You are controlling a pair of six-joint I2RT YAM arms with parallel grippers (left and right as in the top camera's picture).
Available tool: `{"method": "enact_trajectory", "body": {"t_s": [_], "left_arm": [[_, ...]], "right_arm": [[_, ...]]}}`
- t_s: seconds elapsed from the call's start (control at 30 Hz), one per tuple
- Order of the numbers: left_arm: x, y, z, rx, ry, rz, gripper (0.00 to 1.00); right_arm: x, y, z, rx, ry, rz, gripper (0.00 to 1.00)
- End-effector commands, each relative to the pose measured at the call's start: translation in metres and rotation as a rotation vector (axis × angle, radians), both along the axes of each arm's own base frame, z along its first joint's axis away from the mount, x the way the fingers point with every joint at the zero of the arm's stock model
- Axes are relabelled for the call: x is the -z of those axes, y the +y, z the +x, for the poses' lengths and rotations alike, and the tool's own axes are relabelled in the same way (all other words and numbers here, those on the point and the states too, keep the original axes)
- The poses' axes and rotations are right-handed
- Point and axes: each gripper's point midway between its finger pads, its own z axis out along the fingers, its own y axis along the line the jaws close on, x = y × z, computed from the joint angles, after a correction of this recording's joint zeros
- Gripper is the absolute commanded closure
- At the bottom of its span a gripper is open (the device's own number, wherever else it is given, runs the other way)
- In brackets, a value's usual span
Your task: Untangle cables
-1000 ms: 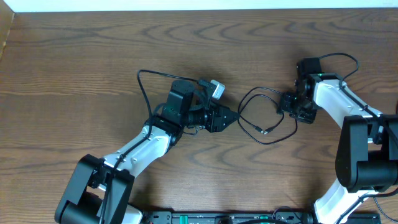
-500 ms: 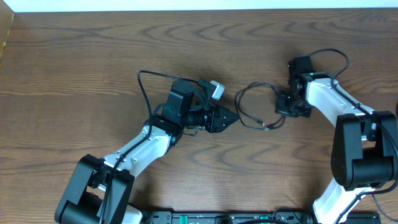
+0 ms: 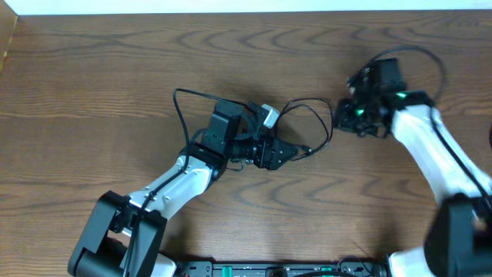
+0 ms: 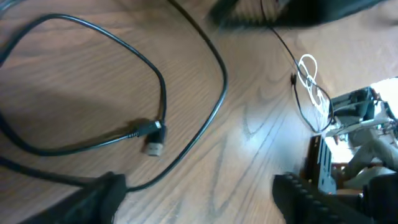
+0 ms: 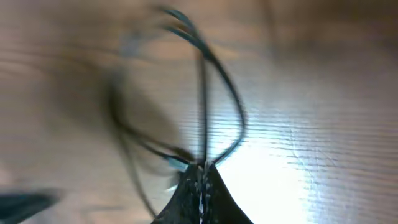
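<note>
A: Your right gripper (image 5: 202, 182) is clenched. The right wrist view is blurred, but the two tips meet at the bottom centre of the frame.

B: And you've got the black cable (image 3: 330, 123) in that pinch. Its strands fan up out of the closed tips, one going straight up and others bowing out to either side.

A: From overhead, that gripper sits in the upper right. The cable arcs from it toward the middle of the table (image 3: 115, 61), then curls down and back to the left.

B: Your left gripper (image 3: 294, 152) is at the centre of the overhead frame, pointing right. The cable's lower end comes in right at its tips.

A: That claw is released. In the left wrist view you see one finger in the bottom left corner and the other at the bottom right, well apart, gripping nothing.

B: A little above them, left of centre, the plug (image 4: 152, 140) lies flat on the wood. The cable loops round it in a wide curve across the upper left. Another run sweeps down from the top and passes just beside your bottom-left finger.

A: Whether it touches that finger, you can't tell from here.

B: One more thing: a thin white strand (image 4: 309, 70) shows in small loops in the upper right of the left wrist view. I can't tell what it belongs to.
</note>
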Motion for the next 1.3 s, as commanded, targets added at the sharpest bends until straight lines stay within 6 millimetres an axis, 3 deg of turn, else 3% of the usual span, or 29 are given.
{"method": "enact_trajectory", "body": {"t_s": [0.0,0.13,0.3,0.4,0.53,0.6,0.73,1.0,1.27], "left_arm": [[-0.008,-0.015,-0.014,0.108,-0.113,0.002,0.15],[-0.012,-0.041,-0.047,0.275,-0.207,-0.021,0.14],[-0.015,-0.059,-0.064,0.339,-0.279,-0.024,0.14],[0.001,-0.054,-0.049,0.255,-0.293,0.075,0.11],[0.028,-0.036,-0.023,0.113,-0.306,0.244,0.01],[0.038,-0.027,-0.009,0.043,-0.326,0.319,0.02],[0.050,-0.018,0.012,-0.040,-0.379,0.397,0.02],[0.079,-0.023,0.019,-0.025,-0.376,0.418,0.02],[0.094,-0.026,0.021,-0.020,-0.367,0.425,0.02]], "right_arm": [[-0.045,0.003,-0.005,-0.030,-0.112,0.040,0.99],[-0.067,0.002,-0.013,-0.031,-0.163,0.045,0.99],[-0.064,-0.005,-0.016,-0.011,-0.148,0.004,0.99],[-0.056,-0.016,-0.021,0.017,-0.114,-0.057,0.98],[-0.051,-0.028,-0.024,0.062,-0.091,-0.117,0.82],[-0.050,-0.032,-0.024,0.077,-0.084,-0.129,0.75],[-0.050,-0.032,-0.025,0.078,-0.081,-0.129,0.71],[-0.050,-0.032,-0.025,0.077,-0.081,-0.128,0.68],[-0.050,-0.031,-0.025,0.074,-0.080,-0.121,0.65]]}}
